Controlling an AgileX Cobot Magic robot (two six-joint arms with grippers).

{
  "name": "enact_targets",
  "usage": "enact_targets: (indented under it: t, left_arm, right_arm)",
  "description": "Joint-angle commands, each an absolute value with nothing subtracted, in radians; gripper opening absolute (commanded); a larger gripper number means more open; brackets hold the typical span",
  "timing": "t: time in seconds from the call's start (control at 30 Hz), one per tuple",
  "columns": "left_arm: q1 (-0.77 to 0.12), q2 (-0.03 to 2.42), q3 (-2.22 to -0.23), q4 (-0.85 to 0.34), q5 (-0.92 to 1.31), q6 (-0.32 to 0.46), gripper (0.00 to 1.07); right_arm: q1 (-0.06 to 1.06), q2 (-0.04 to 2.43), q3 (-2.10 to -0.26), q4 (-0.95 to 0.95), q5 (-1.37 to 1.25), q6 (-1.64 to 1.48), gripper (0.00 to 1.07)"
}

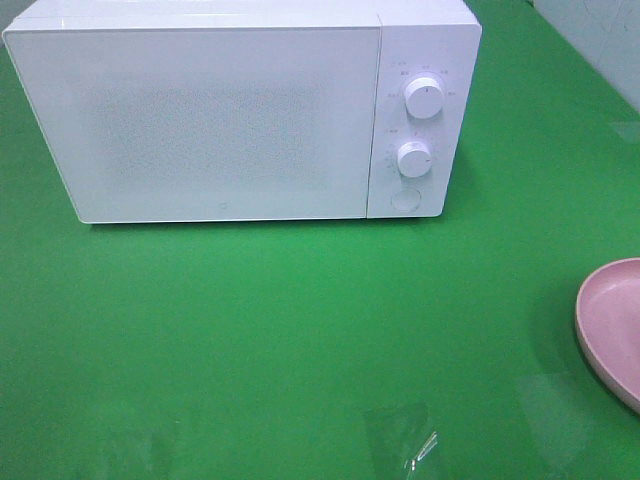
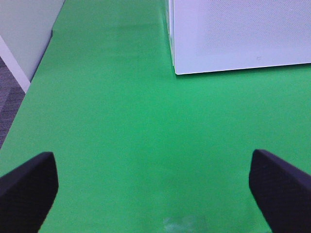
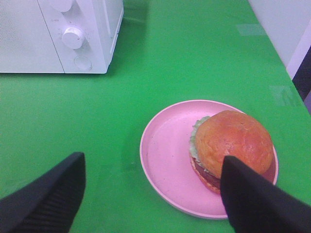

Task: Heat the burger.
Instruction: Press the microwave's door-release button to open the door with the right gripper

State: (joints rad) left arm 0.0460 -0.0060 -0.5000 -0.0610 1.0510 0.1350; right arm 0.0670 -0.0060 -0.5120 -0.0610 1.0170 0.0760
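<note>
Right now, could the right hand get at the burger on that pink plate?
Probably yes. The right hand is open and close to the burger, which sits uncovered toward one edge of the pink plate; nothing stands between them.

Microwave (image 1: 200, 120) sitting at the back of the counter (image 1: 300, 330), door facing front. Control panel (image 1: 445, 130) lying on its right side: upper knob (image 1: 425, 97) sitting over lower knob (image 1: 413, 158), button (image 1: 404, 199) below both. Plate (image 1: 612, 315) lying on the counter at the far right, in front of the microwave and well apart from it. Burger (image 3: 233, 138) sitting on the plate, off-centre, toward the side away from the microwave
</note>
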Motion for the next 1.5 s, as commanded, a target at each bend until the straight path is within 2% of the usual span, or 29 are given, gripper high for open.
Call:
enact_targets:
  t: [0.03, 0.5, 1.03, 1.5]
  left_arm:
    - [0.047, -0.029, -0.498, -0.06, 1.039, 0.132, 1.0]
    - [0.047, -0.029, -0.498, -0.06, 1.039, 0.131, 1.0]
    - [0.047, -0.029, -0.498, -0.059, 1.039, 0.131, 1.0]
    - [0.047, -0.029, -0.498, -0.059, 1.039, 0.131, 1.0]
  right_arm:
    - [0.059, -0.028, -0.51, -0.062, 1.002, 0.073, 0.75]
    - [0.059, -0.023, -0.519, -0.063, 0.986, 0.073, 0.75]
    - [0.059, 0.351, -0.548, -0.063, 0.578, 0.078, 0.75]
    - [0.059, 0.647, -0.548, -0.061, 0.066, 0.081, 0.75]
